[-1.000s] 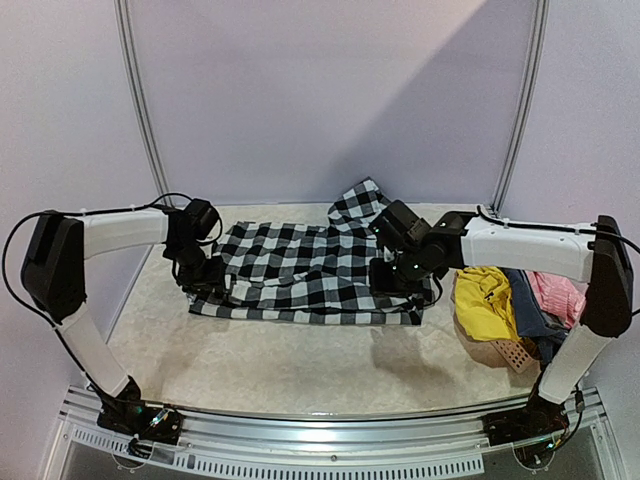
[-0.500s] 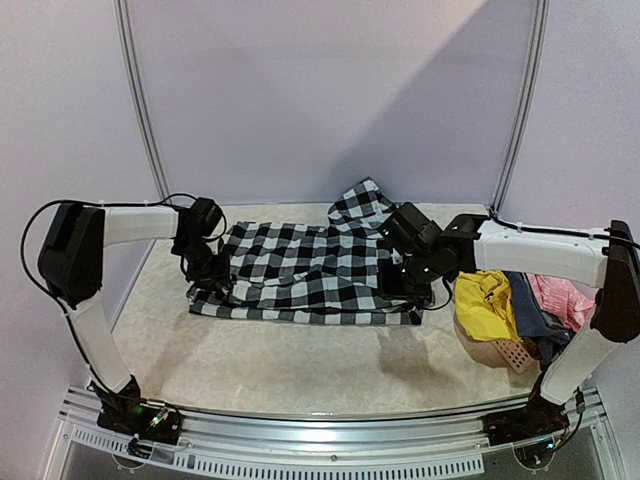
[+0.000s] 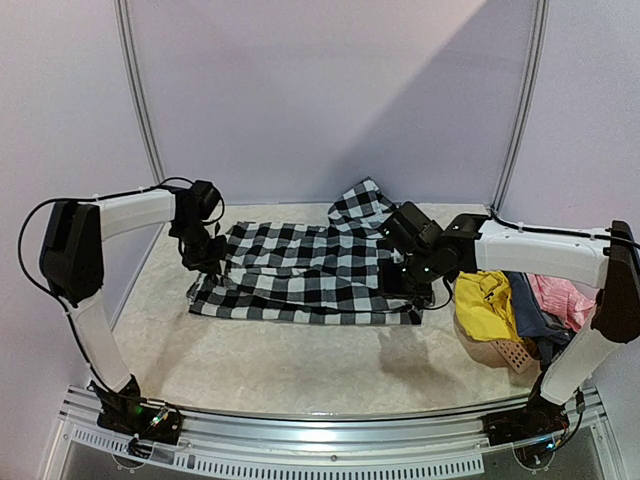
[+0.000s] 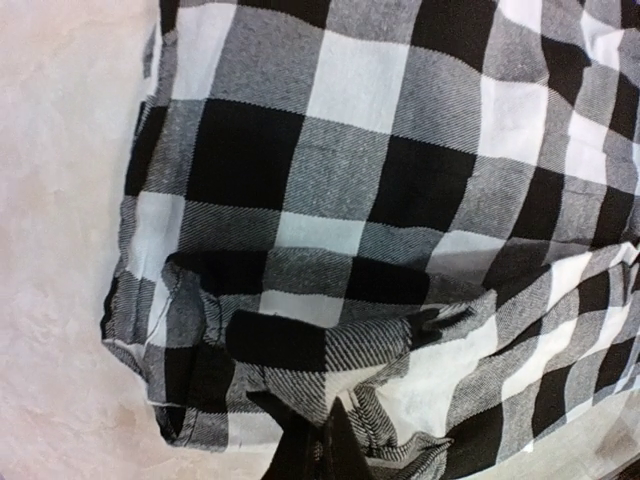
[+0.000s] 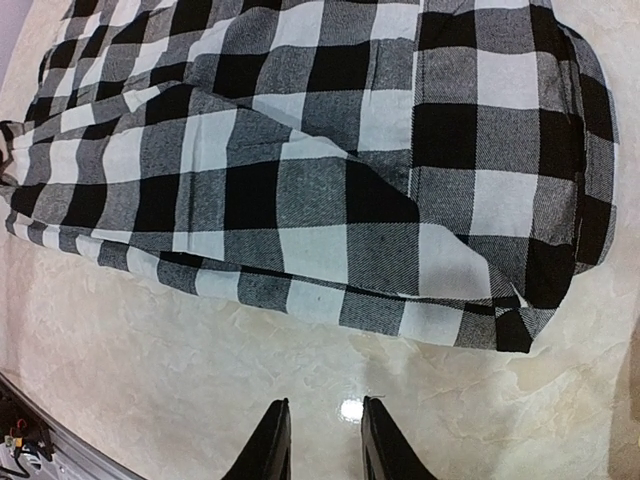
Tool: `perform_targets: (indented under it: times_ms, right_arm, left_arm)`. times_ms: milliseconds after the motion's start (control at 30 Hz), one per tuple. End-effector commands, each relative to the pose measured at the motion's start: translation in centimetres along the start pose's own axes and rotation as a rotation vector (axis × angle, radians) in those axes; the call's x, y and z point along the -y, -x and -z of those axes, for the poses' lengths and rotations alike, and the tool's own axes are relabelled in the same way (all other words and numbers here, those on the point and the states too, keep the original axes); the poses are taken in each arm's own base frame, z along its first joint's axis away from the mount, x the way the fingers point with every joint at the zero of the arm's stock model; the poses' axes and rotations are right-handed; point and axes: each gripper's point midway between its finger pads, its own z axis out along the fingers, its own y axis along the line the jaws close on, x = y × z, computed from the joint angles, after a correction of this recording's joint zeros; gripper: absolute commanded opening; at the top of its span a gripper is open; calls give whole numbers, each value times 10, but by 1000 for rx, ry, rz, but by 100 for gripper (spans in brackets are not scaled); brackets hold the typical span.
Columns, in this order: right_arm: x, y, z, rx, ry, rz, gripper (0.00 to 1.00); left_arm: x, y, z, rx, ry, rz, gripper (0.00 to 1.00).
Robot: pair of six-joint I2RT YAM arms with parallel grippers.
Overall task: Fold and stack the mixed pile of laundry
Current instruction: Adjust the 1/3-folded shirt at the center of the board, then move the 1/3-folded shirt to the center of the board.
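Checked shirt (image 3: 310, 275) lies spread flat mid-table (image 3: 280, 365). Left gripper (image 3: 203, 258) is clamped on a bunched fold at the shirt's left edge, fabric puckered around its fingertips (image 4: 325, 450). Right gripper (image 5: 322, 440) hovers above bare table just off the shirt's right hem, jaws narrowly parted, holding nothing. Yellow garment (image 3: 487, 300), blue-grey garment (image 3: 530, 305) and pink garment (image 3: 560, 295) sit heaped at far right over a salmon basket (image 3: 505, 355).
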Motion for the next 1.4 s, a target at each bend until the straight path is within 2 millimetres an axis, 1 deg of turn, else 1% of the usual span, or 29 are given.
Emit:
perform_targets:
  times_ms: [0, 100, 167, 233, 300, 333, 400, 467, 500, 567, 733, 867, 967, 1000, 1067, 1167, 1200, 1233, 1367]
  right_arm:
    - [-1, 7, 6, 31, 1, -3, 25]
    - [-5, 9, 3, 27, 1, 2, 25]
    - [-6, 10, 2, 25, 1, 8, 25]
    - [-7, 11, 1, 25, -1, 13, 25]
    - [-8, 14, 2, 31, -1, 18, 25]
    - [-9, 15, 2, 32, -5, 21, 25]
    - [-11, 20, 5, 43, -9, 35, 25]
    - [-13, 25, 8, 54, -12, 48, 25]
    - [-14, 27, 8, 60, -12, 52, 25]
    - [-15, 31, 8, 69, -13, 61, 25]
    - [-24, 38, 5, 77, 8, 78, 25]
    - [-39, 49, 1, 81, 57, 80, 25]
    - [-52, 53, -7, 62, 84, 100, 25]
    - [-56, 54, -8, 57, 97, 106, 25]
    - [-63, 54, -17, 36, 114, 121, 25]
    - [-69, 55, -31, 5, 147, 123, 25]
    - [-72, 52, -33, -21, 176, 120, 25]
    - [-72, 50, -41, -43, 181, 109, 25]
    - [-65, 46, -58, -102, 196, 73, 25]
  left_arm:
    - [-21, -11, 20, -30, 92, 26, 0]
    - [-27, -21, 9, -63, 121, 26, 2]
    - [-30, -26, 2, -82, 129, 27, 6]
    - [-29, -28, -4, -96, 122, 27, 13]
    - [-26, -28, -5, -96, 108, 20, 23]
    - [-26, -26, -1, -86, 102, 19, 30]
    - [-24, -22, 9, -53, 90, 9, 45]
    - [-22, -16, 21, -13, 82, 0, 64]
    - [-22, -14, 27, 3, 80, -4, 70]
    - [-23, -13, 37, 21, 82, -15, 78]
    - [-23, -16, 53, 58, 64, -37, 80]
    - [-21, -16, 66, 103, 35, -55, 81]
    - [-18, -16, 71, 128, 10, -70, 82]
    - [-17, -16, 70, 133, 0, -75, 82]
    - [-6, -17, 68, 128, -60, -83, 82]
    - [4, -18, 61, 116, -117, -91, 81]
    - [7, -18, 58, 110, -130, -92, 81]
    - [10, -18, 55, 103, -145, -95, 81]
    - [22, -18, 42, 68, -203, -110, 79]
